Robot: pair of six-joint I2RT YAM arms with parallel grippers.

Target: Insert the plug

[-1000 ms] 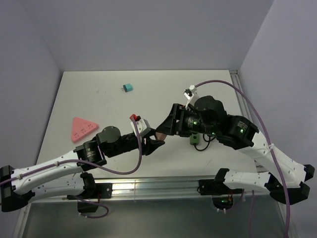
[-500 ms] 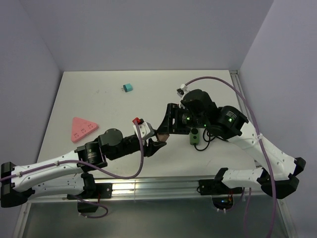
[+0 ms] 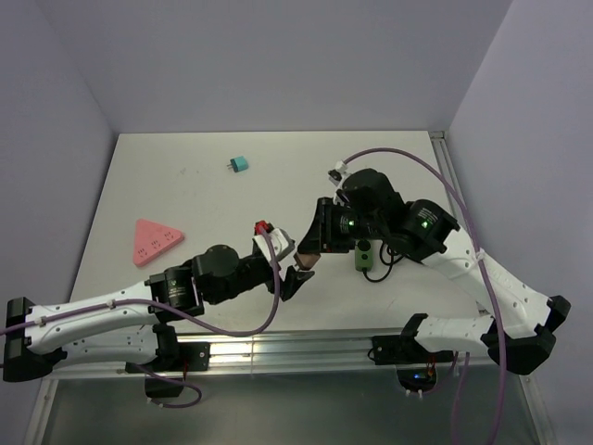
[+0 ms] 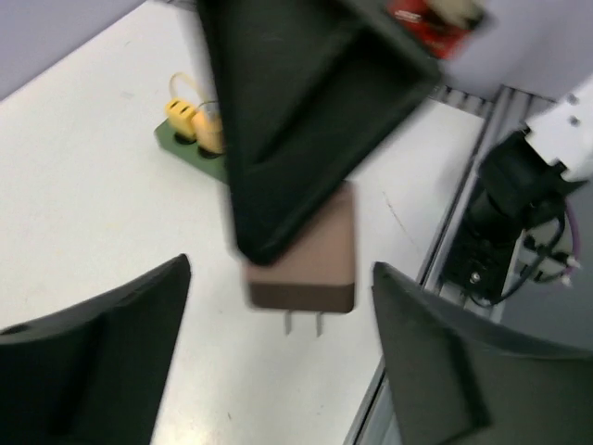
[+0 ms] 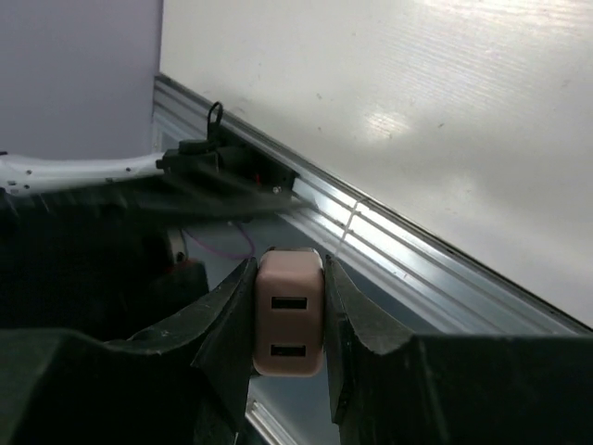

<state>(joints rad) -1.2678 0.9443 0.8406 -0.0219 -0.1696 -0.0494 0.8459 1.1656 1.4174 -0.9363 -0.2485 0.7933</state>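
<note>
The plug point(image 4: 302, 262) is a brownish-pink charger block with two metal prongs; its two USB slots face the right wrist camera point(image 5: 288, 311). My right gripper point(image 5: 289, 276) is shut on its sides and holds it above the table at mid-front point(image 3: 305, 259). My left gripper point(image 4: 280, 278) is open, its dark fingers point(image 4: 102, 348) standing wide on either side of the plug without touching it. In the top view the left gripper point(image 3: 296, 275) sits just below and left of the right gripper point(image 3: 309, 245). A pink triangular socket block point(image 3: 156, 239) lies at the table's left.
A small teal plug point(image 3: 240, 165) lies at the back of the table. A green block with yellow connectors point(image 3: 363, 256) and a black cord sits under the right arm, also seen in the left wrist view point(image 4: 193, 132). The metal rail point(image 3: 296, 350) runs along the near edge.
The right gripper has closed onto the plug. The left gripper has let go and opened, and its arm has shifted slightly right.
</note>
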